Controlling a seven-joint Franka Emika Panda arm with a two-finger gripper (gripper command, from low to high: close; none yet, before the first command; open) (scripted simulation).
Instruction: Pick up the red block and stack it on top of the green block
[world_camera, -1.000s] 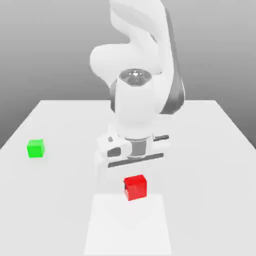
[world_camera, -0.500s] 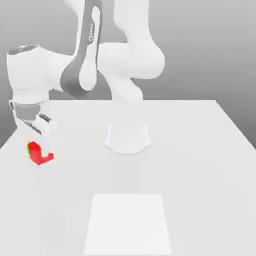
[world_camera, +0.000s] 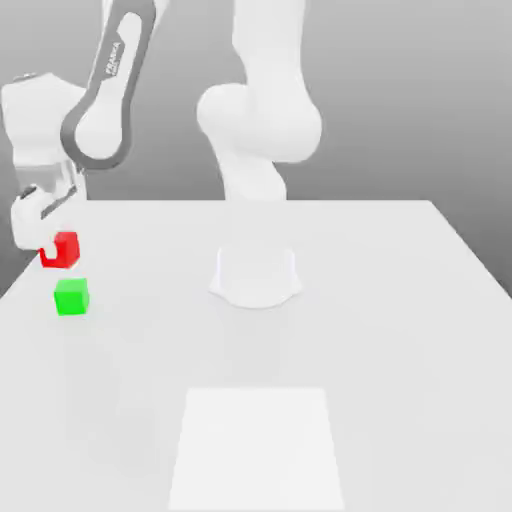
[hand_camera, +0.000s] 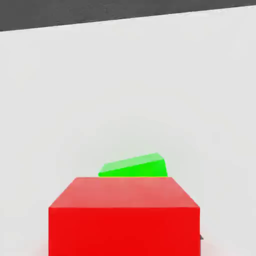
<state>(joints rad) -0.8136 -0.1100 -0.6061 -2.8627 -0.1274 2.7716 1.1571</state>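
Overall brightness: high and even; the white table (world_camera: 400, 330) reads pale grey-white in the exterior view.
Background: a smooth grey gradient, darker toward the bottom.
Shadows: faint and soft; a weak grey patch lies on the table beneath the green block (world_camera: 71, 297).
Glare: a small specular highlight on the glossy white arm (world_camera: 262, 110); no blown-out areas.
Colour: the red block (hand_camera: 124, 216) and the green block render as flat, saturated faces.
Blur: none visible in either view.
Edge distortion: none visible; the table edge stays straight.
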